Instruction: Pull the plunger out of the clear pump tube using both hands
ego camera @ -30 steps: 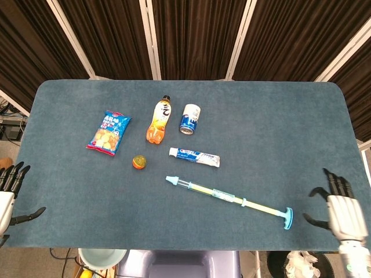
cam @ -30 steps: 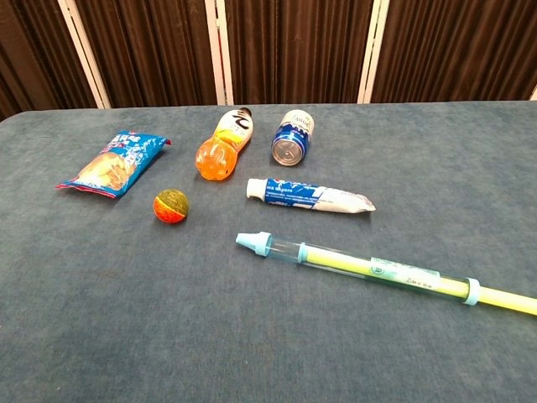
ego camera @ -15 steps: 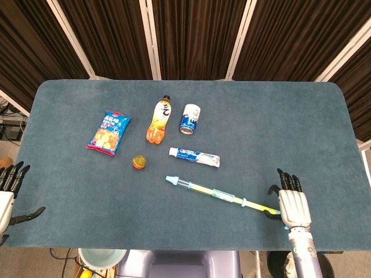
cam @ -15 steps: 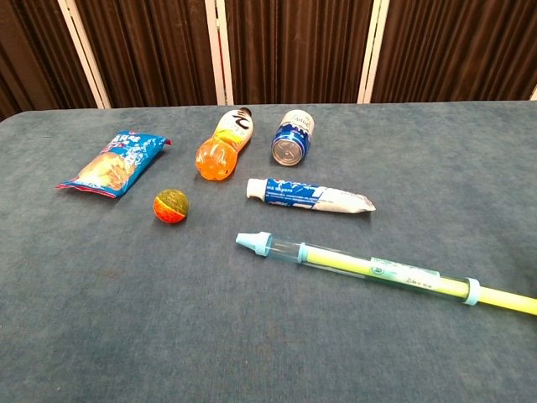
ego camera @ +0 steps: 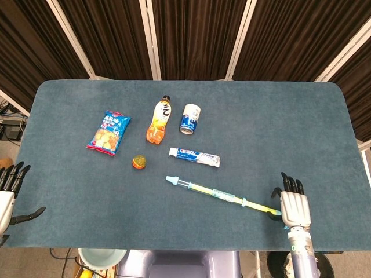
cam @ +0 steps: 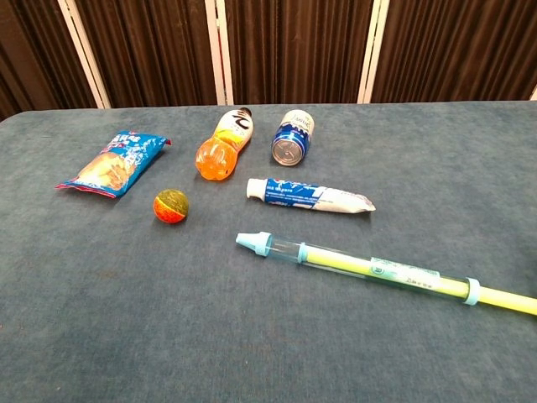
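The clear pump tube [ego camera: 208, 191] lies slanted on the blue table, its light-blue nozzle [ego camera: 171, 180] at the upper left. The yellow plunger rod [ego camera: 261, 207] sticks out of its lower-right end. My right hand [ego camera: 293, 204] lies palm down over the rod's handle end and hides the handle; its thumb and index finger are bent, the other three fingers stretched out. My left hand [ego camera: 7, 194] hangs open off the table's left front corner, far from the tube. The chest view shows the tube [cam: 352, 264] and the rod [cam: 503, 298] but neither hand.
Behind the tube lie a toothpaste tube [ego camera: 194, 156], an orange-green ball [ego camera: 139, 163], a chips bag [ego camera: 108, 132], an orange drink bottle [ego camera: 157, 120] and a blue can [ego camera: 189, 119]. The table's front edge [ego camera: 191, 248] runs just below the right hand.
My right hand has moved left from the table's right front corner onto the handle end of the plunger, covering it. The left hand and the tube have not moved.
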